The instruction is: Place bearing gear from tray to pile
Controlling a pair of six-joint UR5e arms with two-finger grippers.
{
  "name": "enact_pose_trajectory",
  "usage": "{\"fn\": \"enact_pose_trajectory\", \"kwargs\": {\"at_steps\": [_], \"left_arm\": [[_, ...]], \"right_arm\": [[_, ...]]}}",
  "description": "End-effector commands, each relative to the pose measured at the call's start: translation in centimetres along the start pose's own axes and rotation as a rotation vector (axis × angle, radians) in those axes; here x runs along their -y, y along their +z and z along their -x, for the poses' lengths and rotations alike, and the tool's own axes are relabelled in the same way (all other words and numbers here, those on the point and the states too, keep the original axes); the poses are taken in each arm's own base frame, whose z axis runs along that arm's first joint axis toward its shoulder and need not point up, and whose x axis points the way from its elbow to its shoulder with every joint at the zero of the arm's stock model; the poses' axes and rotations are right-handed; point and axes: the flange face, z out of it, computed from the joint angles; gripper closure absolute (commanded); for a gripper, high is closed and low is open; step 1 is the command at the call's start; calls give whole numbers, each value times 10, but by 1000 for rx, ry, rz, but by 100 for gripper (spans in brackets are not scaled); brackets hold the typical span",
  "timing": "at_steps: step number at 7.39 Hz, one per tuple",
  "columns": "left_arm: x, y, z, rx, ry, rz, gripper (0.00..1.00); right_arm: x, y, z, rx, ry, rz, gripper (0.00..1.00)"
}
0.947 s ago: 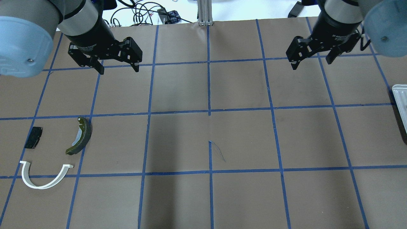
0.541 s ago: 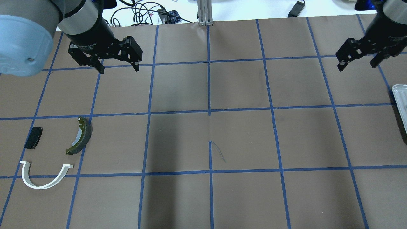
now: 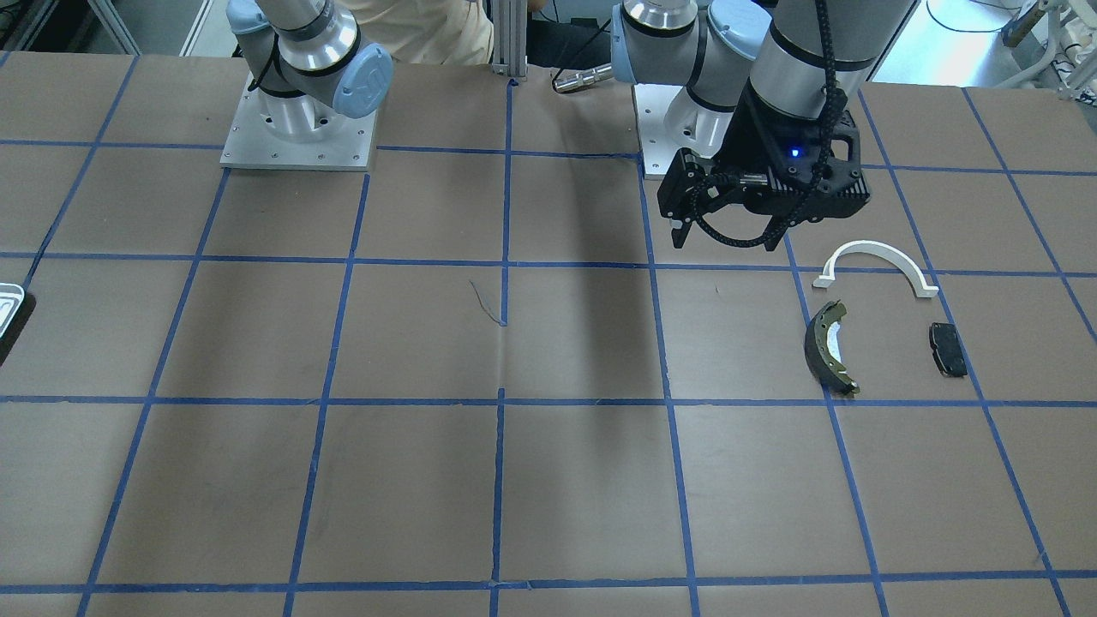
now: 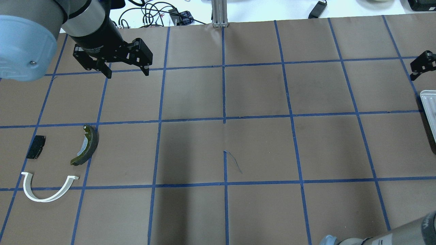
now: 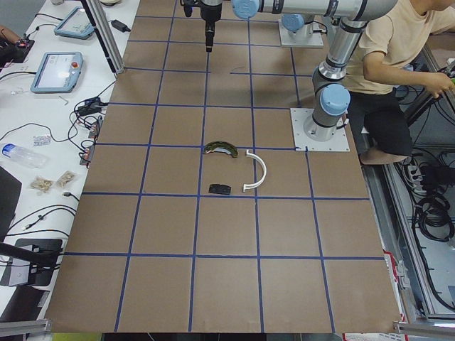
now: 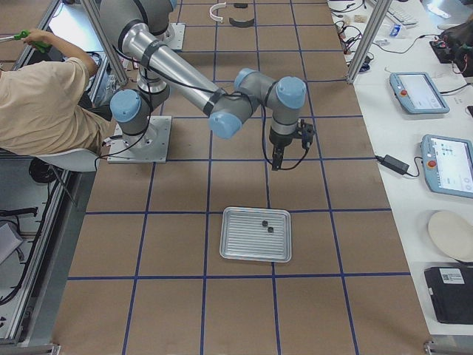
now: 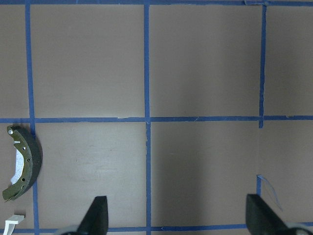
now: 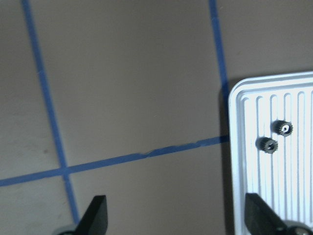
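Brown gridded table: right gripper, jaws wide open and empty, hangs short of the tray, where two gears, seemingly, lie. High above the table, back from the pile, the left gripper gapes empty. Reaching step; next, centre over one gear, descend.

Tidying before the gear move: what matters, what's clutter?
Job: two small dark toothed gears; ribbed silver metal tray; white half-ring arch; curved olive brake shoe; small black rectangular pad.
Lying about: two grey touchscreen pendants; clear water bottle; round off-white disc.
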Motion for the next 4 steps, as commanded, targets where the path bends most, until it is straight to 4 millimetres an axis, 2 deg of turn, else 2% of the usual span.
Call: {"fn": "enact_pose_trajectory", "kwargs": {"at_steps": [1, 2, 3, 4], "left_arm": [[0, 1, 0, -1, 0, 1, 0], [0, 0, 1, -1, -1, 0, 0], [0, 0, 1, -1, -1, 0, 0], [0, 0, 1, 0, -3, 0, 0]], "right_arm": [[-2, 69, -82, -40, 54, -45, 0], [-16, 86, -104, -29, 77, -14, 0], [-25, 99, -114, -12, 98, 3, 0], [-27, 112, -115, -12, 101, 14, 0]]}}
